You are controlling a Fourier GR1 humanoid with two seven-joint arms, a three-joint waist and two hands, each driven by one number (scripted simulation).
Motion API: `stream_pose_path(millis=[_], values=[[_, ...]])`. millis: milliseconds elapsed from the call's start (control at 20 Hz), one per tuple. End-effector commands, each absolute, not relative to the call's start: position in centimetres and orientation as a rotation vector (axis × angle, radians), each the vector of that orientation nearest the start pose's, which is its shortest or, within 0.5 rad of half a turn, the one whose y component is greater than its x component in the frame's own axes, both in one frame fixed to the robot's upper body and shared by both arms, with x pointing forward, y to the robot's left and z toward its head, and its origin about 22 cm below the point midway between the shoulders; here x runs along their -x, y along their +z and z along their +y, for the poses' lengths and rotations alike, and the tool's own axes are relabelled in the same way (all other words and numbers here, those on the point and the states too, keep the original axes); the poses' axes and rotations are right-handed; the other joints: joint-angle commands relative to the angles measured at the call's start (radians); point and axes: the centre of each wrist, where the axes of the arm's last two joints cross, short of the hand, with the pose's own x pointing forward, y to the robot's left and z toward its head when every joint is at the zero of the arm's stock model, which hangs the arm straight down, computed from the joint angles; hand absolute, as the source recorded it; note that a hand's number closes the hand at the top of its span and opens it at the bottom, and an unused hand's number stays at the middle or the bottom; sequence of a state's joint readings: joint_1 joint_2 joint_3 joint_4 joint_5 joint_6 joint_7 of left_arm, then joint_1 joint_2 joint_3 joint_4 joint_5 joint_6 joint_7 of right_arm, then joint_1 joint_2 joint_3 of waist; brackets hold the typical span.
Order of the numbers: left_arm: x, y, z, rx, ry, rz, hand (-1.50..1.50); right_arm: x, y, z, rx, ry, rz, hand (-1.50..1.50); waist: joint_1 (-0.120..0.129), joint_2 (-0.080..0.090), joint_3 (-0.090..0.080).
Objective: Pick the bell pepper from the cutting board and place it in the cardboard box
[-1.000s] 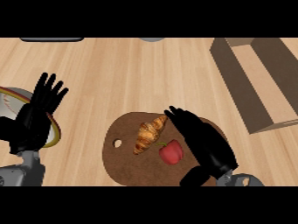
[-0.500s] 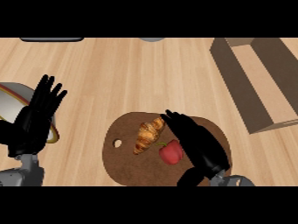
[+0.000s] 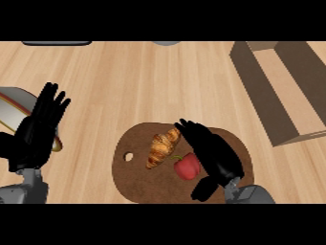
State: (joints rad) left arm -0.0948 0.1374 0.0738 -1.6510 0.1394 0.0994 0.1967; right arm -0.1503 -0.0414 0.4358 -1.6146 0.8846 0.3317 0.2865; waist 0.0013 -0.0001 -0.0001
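Right hand beside the red pepper on the round board

The wooden bench (image 3: 137, 86) holds one brown cardboard box (image 3: 292, 91), cut off at the right edge. One dark round cutting board (image 3: 140, 184) is partly hidden by the right hand (image 3: 211, 153), fingers straight, near one bell pepper (image 3: 186, 166) beside one croissant (image 3: 162, 147). The left hand (image 3: 38, 129), fingers spread, covers part of one shiny bowl (image 3: 3, 107).

one bell pepper (image 3: 186, 166), one croissant (image 3: 162, 147), one cardboard box (image 3: 292, 91)
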Motion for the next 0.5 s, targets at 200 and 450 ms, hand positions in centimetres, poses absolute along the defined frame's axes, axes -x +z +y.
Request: stream_pose_path(millis=[200, 450], values=[[-25.6, 5.9, 26.0, -0.076, 0.113, -1.544, 0.00, -24.9, 2.0, -13.3, 0.423, 1.270, -1.329, -1.50, 0.000, 0.000, 0.000], [-26.2, 6.0, 26.7, -0.070, 0.102, -1.539, 0.00, -25.8, 1.8, -11.2, 0.412, 1.280, -1.341, -1.50, 0.001, 0.000, 0.000]])
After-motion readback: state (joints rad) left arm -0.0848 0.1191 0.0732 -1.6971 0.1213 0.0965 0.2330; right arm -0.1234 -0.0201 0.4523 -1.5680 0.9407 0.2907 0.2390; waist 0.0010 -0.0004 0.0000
